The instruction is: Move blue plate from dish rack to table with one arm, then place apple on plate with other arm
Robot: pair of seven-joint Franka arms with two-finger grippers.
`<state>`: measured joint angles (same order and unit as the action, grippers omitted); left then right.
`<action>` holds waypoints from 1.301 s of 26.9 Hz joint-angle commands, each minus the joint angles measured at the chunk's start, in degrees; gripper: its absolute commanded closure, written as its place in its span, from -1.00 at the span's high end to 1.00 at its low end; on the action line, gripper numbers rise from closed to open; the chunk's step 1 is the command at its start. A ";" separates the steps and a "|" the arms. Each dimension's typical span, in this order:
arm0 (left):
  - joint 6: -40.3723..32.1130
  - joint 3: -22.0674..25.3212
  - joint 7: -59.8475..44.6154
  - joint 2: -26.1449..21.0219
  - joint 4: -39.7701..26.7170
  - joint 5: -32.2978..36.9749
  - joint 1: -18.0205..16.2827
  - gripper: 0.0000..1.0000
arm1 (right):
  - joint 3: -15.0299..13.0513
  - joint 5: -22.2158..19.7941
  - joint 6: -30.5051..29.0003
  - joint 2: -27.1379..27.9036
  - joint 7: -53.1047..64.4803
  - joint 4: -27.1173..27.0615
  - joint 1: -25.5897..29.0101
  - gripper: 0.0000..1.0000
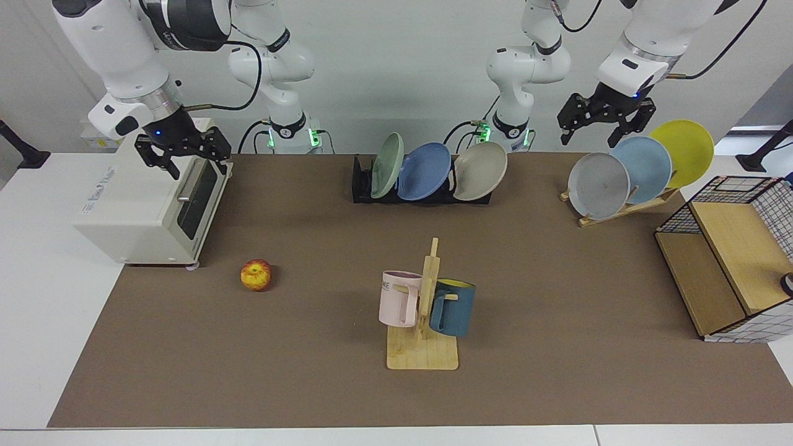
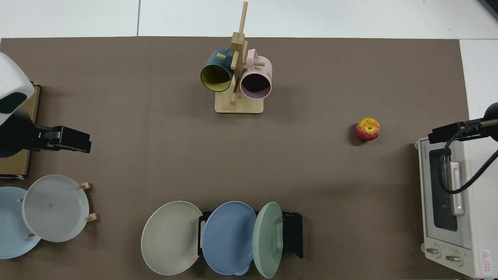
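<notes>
The table [image 1: 347, 384] spreads brown before me, white at its borders. My two arms hang raised above its far corners, elbows bent, wrists tipped down. My right gripper [image 1: 183, 150] hovers over the white toaster oven [image 1: 148, 210], its fingers spread apart and holding nothing. My left gripper [image 1: 606, 114] hangs above the wooden slanted rack [image 1: 626, 207] with its grey, pale blue and yellow plates, fingers likewise spread and empty. The dish rack [image 1: 365, 186] sits at the far middle edge, and the blue plate [image 1: 424, 171] stands tilted in it between a green plate [image 1: 388, 165] and a beige plate [image 1: 480, 171]. The mug stand [image 1: 424, 310] carries a pink mug and a dark blue mug. The apple [image 1: 256, 274] rests alone on the mat, near the toaster oven and well apart from the dish rack.
</notes>
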<state>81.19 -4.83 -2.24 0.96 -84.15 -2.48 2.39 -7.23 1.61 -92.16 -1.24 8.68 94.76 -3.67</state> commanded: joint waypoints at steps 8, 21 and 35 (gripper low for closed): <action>-0.77 0.52 -0.04 0.19 0.65 0.10 0.43 1.00 | 0.11 0.14 0.58 -0.17 -0.60 0.08 0.16 1.00; -0.60 0.35 -0.39 0.27 0.56 0.02 1.30 1.00 | 0.11 -0.73 -2.84 -0.34 -0.68 1.21 0.16 1.00; 8.18 -0.79 -3.21 12.83 -19.54 -5.42 1.74 1.00 | 0.29 0.41 -24.91 7.73 -1.12 13.00 -2.92 1.00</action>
<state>82.67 -5.50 -4.21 4.64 -90.40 -4.58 2.88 -7.03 1.63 -112.34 2.87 8.55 106.20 -6.23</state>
